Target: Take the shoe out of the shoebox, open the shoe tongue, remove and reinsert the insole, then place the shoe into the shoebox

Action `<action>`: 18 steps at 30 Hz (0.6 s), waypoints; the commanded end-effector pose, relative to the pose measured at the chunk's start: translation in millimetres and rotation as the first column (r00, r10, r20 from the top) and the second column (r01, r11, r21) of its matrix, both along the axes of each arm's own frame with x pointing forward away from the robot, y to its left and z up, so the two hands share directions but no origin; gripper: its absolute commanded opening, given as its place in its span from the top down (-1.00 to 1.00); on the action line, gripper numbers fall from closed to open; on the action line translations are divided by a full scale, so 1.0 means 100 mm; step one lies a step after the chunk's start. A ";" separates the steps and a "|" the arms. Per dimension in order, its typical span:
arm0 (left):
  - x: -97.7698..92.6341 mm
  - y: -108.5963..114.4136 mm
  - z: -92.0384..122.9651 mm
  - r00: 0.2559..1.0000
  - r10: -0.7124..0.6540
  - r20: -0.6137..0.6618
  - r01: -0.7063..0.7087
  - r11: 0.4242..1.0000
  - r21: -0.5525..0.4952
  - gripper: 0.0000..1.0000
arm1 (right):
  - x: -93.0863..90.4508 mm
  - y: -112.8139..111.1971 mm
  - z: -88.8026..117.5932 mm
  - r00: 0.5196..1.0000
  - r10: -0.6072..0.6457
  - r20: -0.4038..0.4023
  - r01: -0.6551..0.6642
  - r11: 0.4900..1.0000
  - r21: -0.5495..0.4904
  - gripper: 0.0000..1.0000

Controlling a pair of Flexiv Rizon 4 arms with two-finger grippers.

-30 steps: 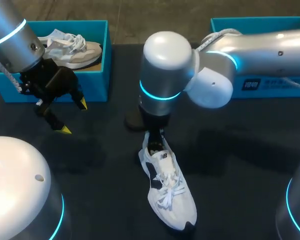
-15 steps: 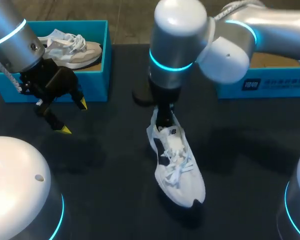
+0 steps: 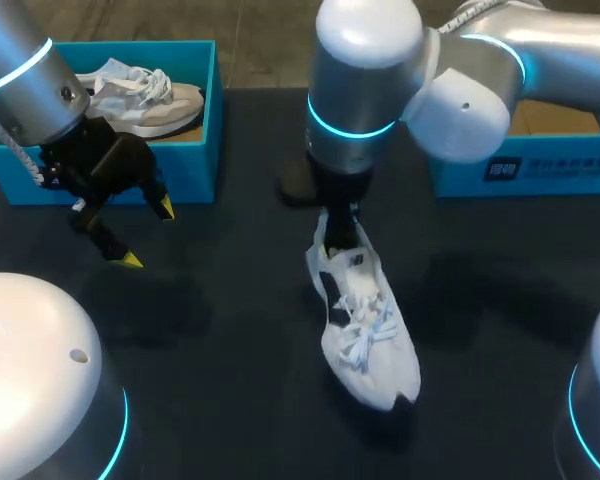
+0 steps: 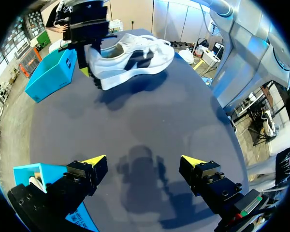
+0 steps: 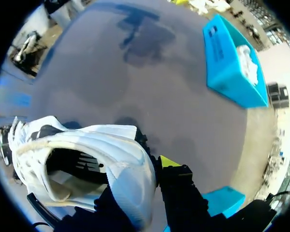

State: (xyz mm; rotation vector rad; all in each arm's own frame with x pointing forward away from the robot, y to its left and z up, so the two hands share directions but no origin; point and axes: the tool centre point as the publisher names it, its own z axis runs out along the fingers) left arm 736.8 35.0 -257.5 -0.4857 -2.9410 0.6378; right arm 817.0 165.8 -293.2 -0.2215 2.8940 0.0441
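Dark tabletop (image 3: 220,330), matte, serving as the work surface between two blue boxes. Item one: white shoe (image 3: 365,330) with black side panels and loose white laces, located near the table's middle, heel toward the far edge and toe toward the robot; it hangs well clear of the surface, with its shadow beneath it. Item two: right gripper (image 3: 340,232), clamped on the shoe's heel collar. The right wrist view shows one yellow-tipped finger against the outside of the heel; the other is hidden by the shoe, presumably inside the opening. A heel hold leaves the tongue, laces and mouth of the shoe free, and probably serves to carry it back to its box. Item three: right shoebox (image 3: 540,170), blue, at the far right, partly behind the right arm, with a brown floor showing where visible; likely this shoe's origin and final destination. Item four: left gripper (image 3: 148,233), fingers spread wide and holding nothing, hovering over the table just in front of the left shoebox (image 3: 195,150), well apart from the held shoe. It stands idle while the right arm carries the shoe. Item five: pale second shoe (image 3: 145,95) lying in the left shoebox, untouched. Status, as judged: removal done; tongue and insole steps most likely done.
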 end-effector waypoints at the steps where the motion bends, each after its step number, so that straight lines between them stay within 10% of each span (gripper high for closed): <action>1: -0.01 0.00 0.01 1.000 0.000 0.001 0.000 1.000 0.002 -1.00 | 0.35 -0.25 0.26 0.999 -0.039 0.023 0.040 0.998 -0.055 1.00; 12: -0.01 0.00 0.01 1.000 0.000 0.001 0.000 1.000 0.002 -1.00 | 1.27 -0.90 0.84 0.993 -0.016 0.113 0.033 0.988 -0.148 1.00; 18: -0.01 0.00 0.01 1.000 0.000 0.001 0.000 1.000 0.002 -1.00 | 1.32 -0.94 0.89 0.992 -0.041 0.121 0.059 0.987 -0.151 1.00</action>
